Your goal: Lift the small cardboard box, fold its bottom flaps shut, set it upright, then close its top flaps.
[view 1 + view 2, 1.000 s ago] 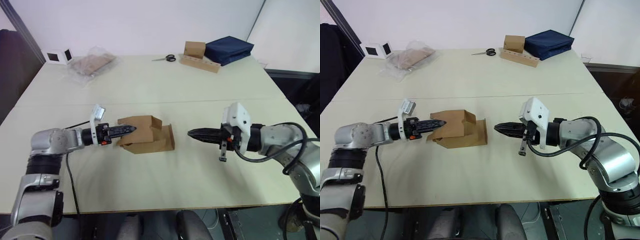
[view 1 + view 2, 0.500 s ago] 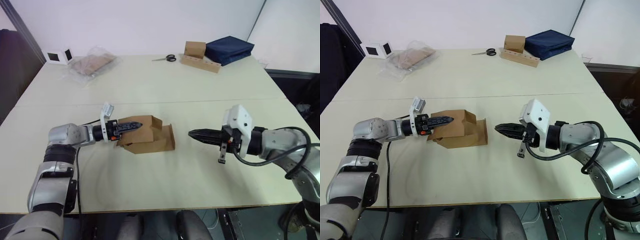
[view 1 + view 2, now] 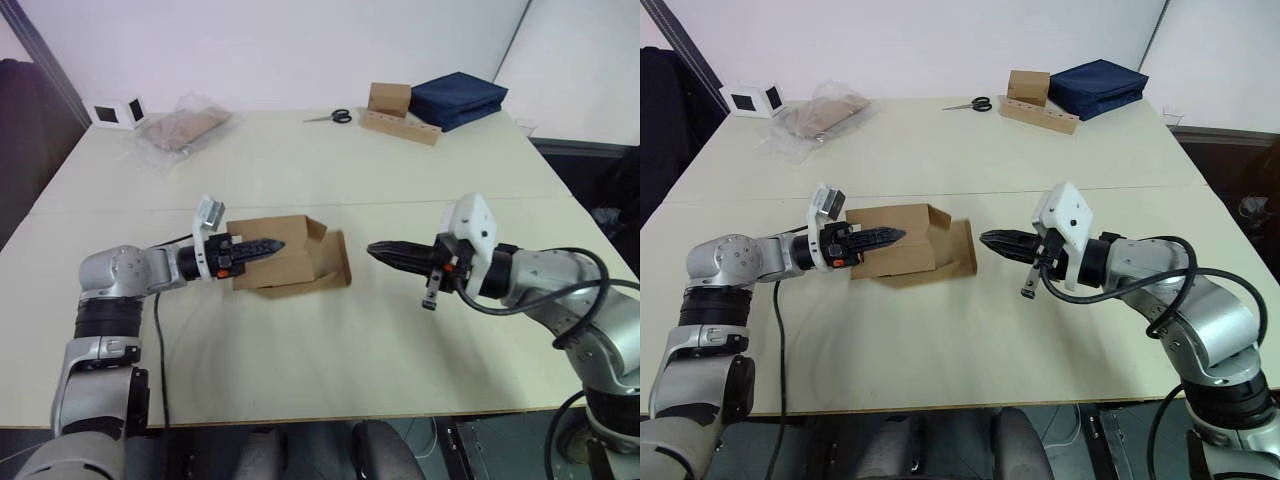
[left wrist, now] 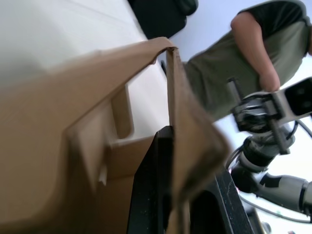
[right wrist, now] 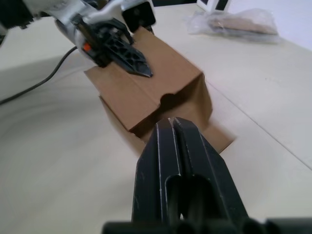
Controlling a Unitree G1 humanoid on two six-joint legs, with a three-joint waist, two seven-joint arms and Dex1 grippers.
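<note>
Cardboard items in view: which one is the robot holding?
The small cardboard box near the front, gripped by the left gripper; the holed-strip box and bagged cardboard lie far back.

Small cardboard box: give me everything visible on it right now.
The small cardboard box is plain brown corrugated cardboard, unprinted, held on its side just above the cream table, open end toward the right hand. The flaps at that end are splayed open; one sticks out along the bottom. A half-round notch shows in a panel's edge. The left hand is clamped on a wall of the box. The right hand, fingers shut, is close to the open end without touching it.
</note>
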